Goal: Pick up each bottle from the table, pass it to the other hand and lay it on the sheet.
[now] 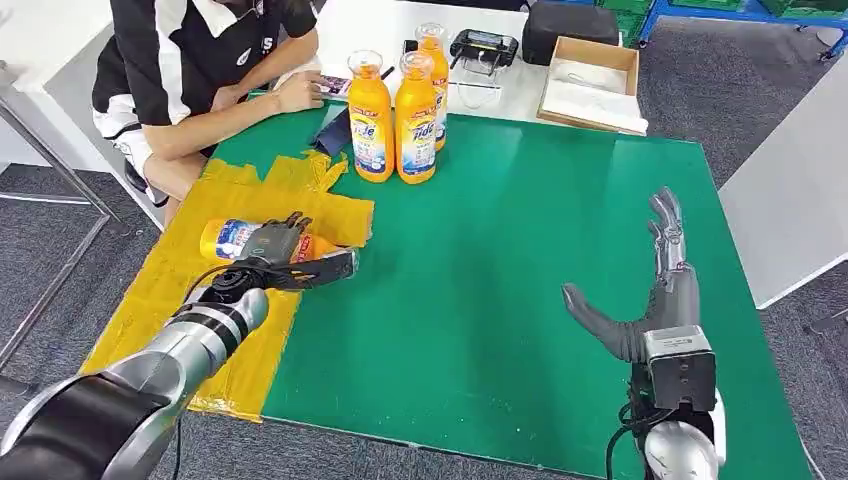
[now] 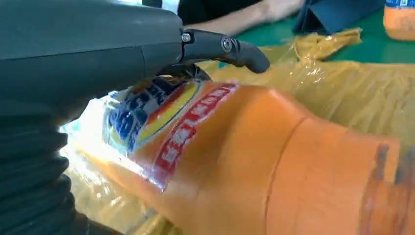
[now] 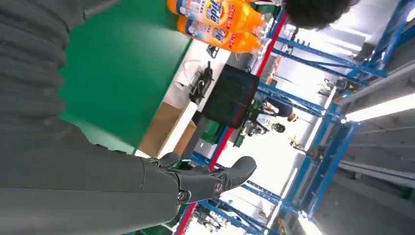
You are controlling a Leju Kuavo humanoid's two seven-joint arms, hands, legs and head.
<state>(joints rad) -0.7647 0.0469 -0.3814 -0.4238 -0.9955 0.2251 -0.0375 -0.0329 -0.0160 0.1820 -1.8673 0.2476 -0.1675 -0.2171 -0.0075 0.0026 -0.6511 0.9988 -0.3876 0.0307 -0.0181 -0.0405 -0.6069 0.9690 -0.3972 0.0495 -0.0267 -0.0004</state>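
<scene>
While the left robot hand is open over a bottle lying on its side on the sheet, you are at the laying-down step: the bottle looks set down, its body resting on the yellow film. The dark fingers curve over the label, but the hold is already let go. The right robot hand hovers well apart from the sheet, over the green table, fingers spread and straight, holding nothing.

Your next move, by my reading, is to lift the open left hand away without rolling the bottle, then have the right hand reach for one of the three upright bottles beyond the sheet, near the table's far edge.

Expect the bottle to roll: it is a smooth, round orange plastic body that narrows toward the neck, with a glossy blue and red label. The sheet is thin, crinkled yellow plastic, bunched at the edge nearest the upright bottles, and may cling or shift. A person sits just past the sheet's far edge.
</scene>
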